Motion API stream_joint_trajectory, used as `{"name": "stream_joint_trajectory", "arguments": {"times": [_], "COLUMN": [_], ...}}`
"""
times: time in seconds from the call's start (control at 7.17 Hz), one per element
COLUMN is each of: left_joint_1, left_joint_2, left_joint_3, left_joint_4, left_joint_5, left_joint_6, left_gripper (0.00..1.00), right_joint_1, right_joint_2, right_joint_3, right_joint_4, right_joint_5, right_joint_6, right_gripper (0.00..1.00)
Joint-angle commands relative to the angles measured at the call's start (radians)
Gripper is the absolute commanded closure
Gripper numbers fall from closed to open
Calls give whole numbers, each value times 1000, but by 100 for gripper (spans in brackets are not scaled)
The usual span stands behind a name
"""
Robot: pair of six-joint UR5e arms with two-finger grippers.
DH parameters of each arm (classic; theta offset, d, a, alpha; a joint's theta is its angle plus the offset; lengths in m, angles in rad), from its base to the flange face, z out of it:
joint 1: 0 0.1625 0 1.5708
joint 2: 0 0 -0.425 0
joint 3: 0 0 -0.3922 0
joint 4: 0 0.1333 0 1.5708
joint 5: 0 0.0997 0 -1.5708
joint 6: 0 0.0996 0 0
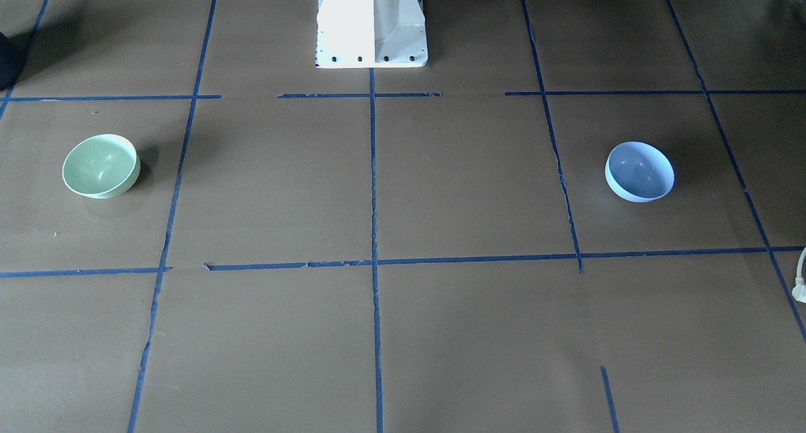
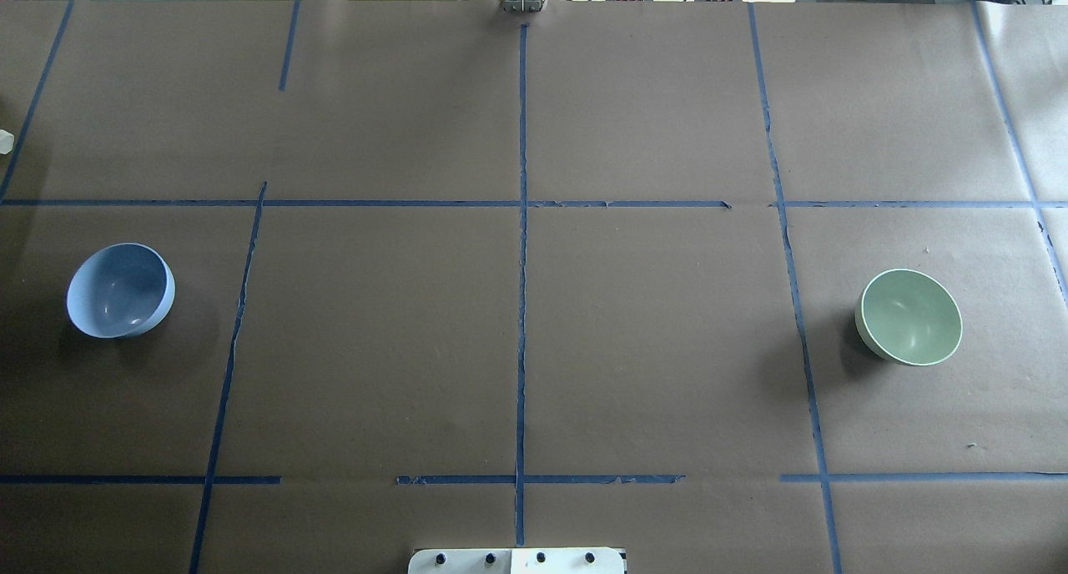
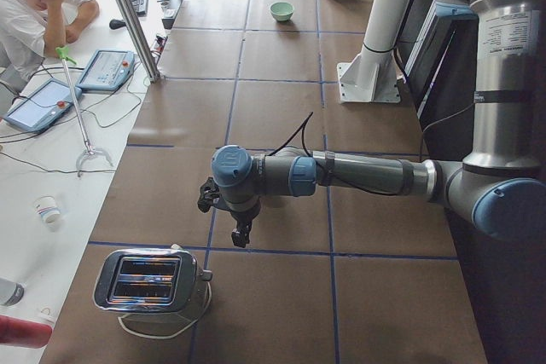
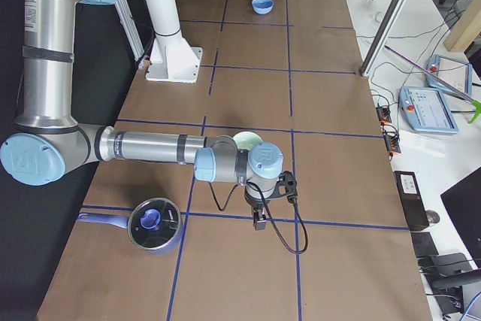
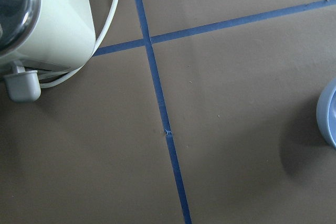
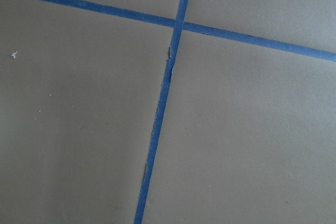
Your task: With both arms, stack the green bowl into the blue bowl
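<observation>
A wide open stretch of table (image 2: 375, 349) lies between the green bowl (image 2: 909, 317) and the blue bowl (image 2: 121, 290), crossed by flat tape lines (image 2: 522, 307). Each bowl has free room all round. The white pedestal base (image 1: 371, 30) stands midway at the robot's edge. Past the blue bowl, a toaster (image 3: 153, 283) and its cord (image 5: 105, 30) take up the table's left end. Past the green bowl, a lidded saucepan (image 4: 154, 225) sits near the right end.
</observation>
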Motion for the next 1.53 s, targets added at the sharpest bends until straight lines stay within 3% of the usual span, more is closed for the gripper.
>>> {"name": "stream_joint_trajectory", "arguments": {"times": [0.0,0.7,0.84,1.12,1.26,1.4], "left_joint_1": [0,0,0,3,38,143], "left_joint_2": [-1,-55,-75,-66,-63,-61], "left_joint_3": [-2,-8,-6,11,8,-4], "left_joint_4": [-5,-6,-11,-145,-158,-188], "left_joint_5": [3,41,40,40,29,34], "left_joint_6": [0,-5,-6,-9,-73,-251], "left_gripper": [0,0,0,0,0,0], "right_joint_1": [0,0,0,-3,-3,-44], "right_joint_2": [0,2,11,25,25,25], "right_joint_3": [0,124,90,48,47,45], "right_joint_4": [1,-1,-2,-1,24,72], "right_joint_5": [-1,-7,-10,2,10,16], "right_joint_6": [3,13,15,18,15,74], "right_gripper": [0,0,0,0,0,0]}}
